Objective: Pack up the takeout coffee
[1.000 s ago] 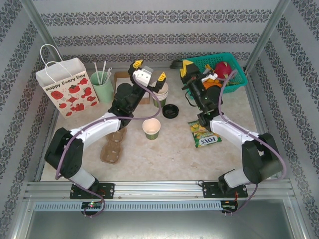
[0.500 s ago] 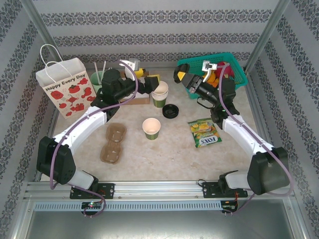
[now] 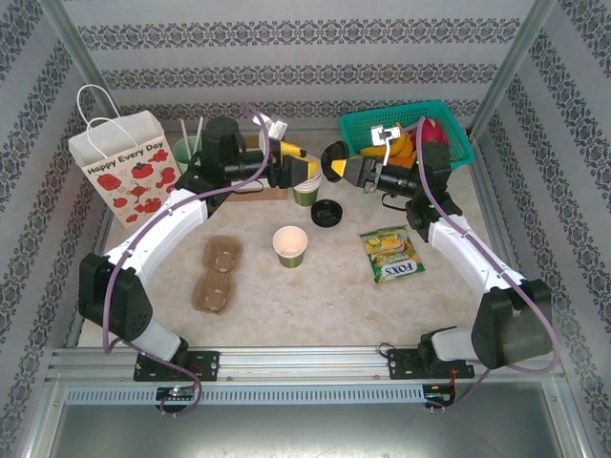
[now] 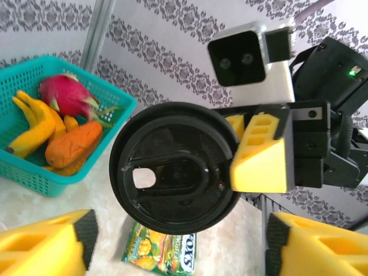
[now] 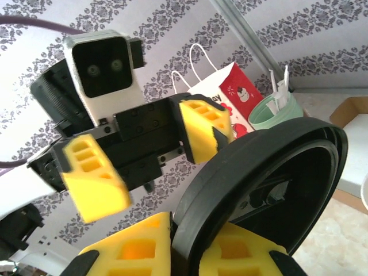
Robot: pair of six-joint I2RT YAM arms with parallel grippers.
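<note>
The dark green paper cup (image 3: 290, 245) with cream inside stands lidless at mid-table. Its round black lid (image 4: 172, 167) hangs upright in the air, pinched at the rim by my right gripper (image 5: 184, 241), which is shut on it above the table's back middle (image 3: 336, 164). My left gripper (image 3: 298, 164) faces it from the left, a short gap away, open with nothing between its fingers (image 4: 46, 244). In the right wrist view the lid (image 5: 270, 178) stands edge-on in front of the open left gripper (image 5: 149, 152).
A stack of lidless cups (image 3: 307, 181) and a second black lid (image 3: 326, 212) sit just below the grippers. A printed paper bag (image 3: 129, 167) and mint straw holder (image 3: 194, 153) stand back left. The teal fruit basket (image 3: 406, 119), a snack packet (image 3: 391, 253) and cardboard carriers (image 3: 218, 272) lie around.
Both arms swung toward each other. The right gripper carried the black lid leftward, and the left gripper turned and moved right until it faces the lid.
</note>
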